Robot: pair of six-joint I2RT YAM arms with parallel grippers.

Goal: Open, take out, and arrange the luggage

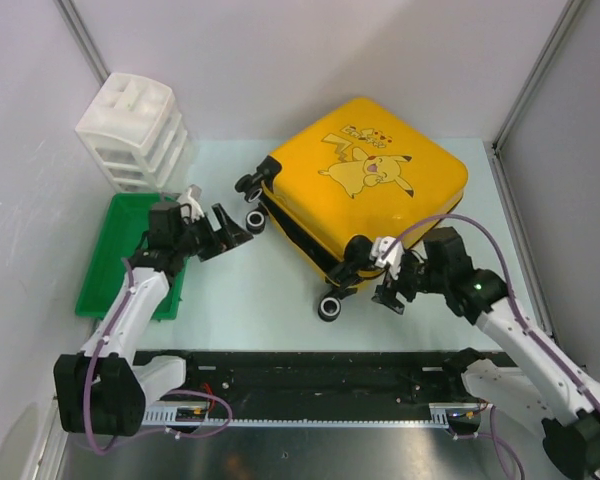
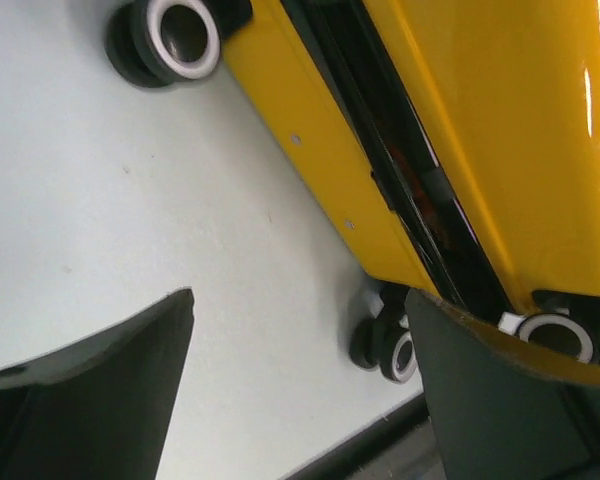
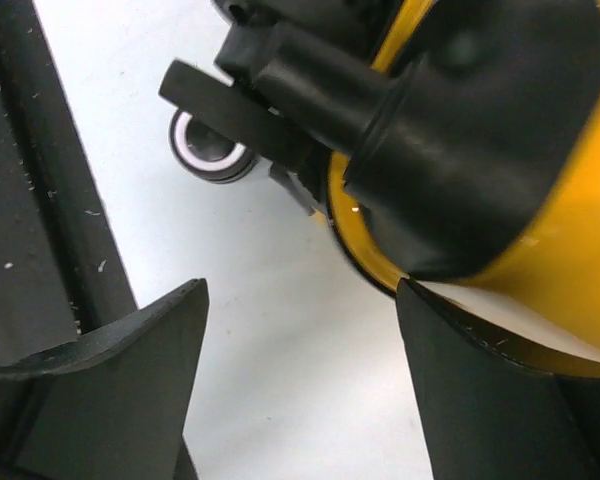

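Pale worktop (image 1: 270, 300) inside a white-walled enclosure.

Count: 1 luggage, 1 green tray, 1 white drawer unit, 2 arms.

Luggage (image 1: 380, 150): yellow hard shell, lying flat at about 1 o'clock from worktop centre, cartoon print facing up. Black zipper seam runs along the near-left edge and the two halves stand apart. 3 black wheels (image 1: 330, 308) are plainly seen from the top view, all along that edge; a fourth cannot be confirmed behind the right arm.

Left tool (image 1: 220, 232): fingers apart, nothing between them, worktop and luggage in its wrist view. It sits just beside the wheel at the luggage's 9 o'clock corner, not touching.

Right tool (image 1: 380, 275): fingers apart at the luggage's 6 o'clock corner. One finger is up against the yellow shell by a wheel housing. No grip.

Green tray (image 1: 105, 265): 9 o'clock, under the left arm.

Drawer unit (image 1: 130, 125): 10 o'clock, behind the tray.
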